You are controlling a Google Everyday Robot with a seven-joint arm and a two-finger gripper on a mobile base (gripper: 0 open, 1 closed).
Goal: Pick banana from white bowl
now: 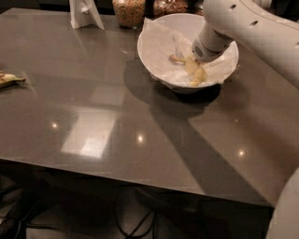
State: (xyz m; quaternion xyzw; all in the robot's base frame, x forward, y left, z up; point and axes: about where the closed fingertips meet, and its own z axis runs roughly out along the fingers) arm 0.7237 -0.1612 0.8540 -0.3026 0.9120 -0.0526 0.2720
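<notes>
1. Bowl (156, 56): white, round, deep. It stands on the table's far right part, its far rim near the back edge. A white crumpled sheet (161, 39) appears to line the inside, with one corner rising above the left rim.

2. Banana (199, 75): small, yellow, curved. It lies inside the bowl against the near right wall. Its brownish stem points left toward the bowl's middle.

3. Gripper (193, 63): reaches down into the bowl from the upper right. Its tip is right at the banana's upper part, apparently touching it. The banana's yellow body shows just below and in front of the tip, and the stem juts out to its left. It stands part open, but whether it has hold of the banana cannot be told: the wrist housing covers that spot.

4. Arm (252, 28): white and thick, coming in from the upper right corner and slanting down over the bowl's right rim. It casts a broad shadow across the table toward the near edge.

5. Table (93, 107): dark grey and glossy, with ceiling lights reflected in it.

6. Second banana (9, 79): paler, at the table's left edge, well apart from the bowl.

7. Stand (85, 14): white, at the back left.

8. Jars (128, 11): glass, filled with grains, in a row behind the bowl.

9. Cables (135, 221): dark, on the floor under the table.
</notes>
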